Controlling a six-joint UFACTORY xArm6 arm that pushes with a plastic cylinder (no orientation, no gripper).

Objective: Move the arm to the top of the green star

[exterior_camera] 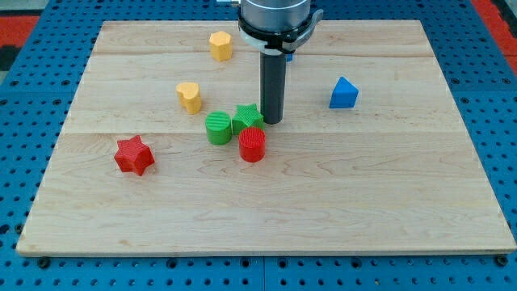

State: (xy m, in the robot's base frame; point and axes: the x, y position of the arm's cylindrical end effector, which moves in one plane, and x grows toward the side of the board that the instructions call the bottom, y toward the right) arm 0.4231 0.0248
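Judging progress: nearly done. Dark rod tool, no jaws to open or shut; my tip (272, 121) is seen just right of the green plastic star block (246, 116), mid wooden worktop (404, 202); a small shift above the star is left.

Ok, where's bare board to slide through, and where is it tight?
Bare: the whole strip along the view's bottom, below the red star, and the right side below the blue block. Tight: the middle, where my tip stands just right of the green star, which is packed against the green cylinder and red cylinder.
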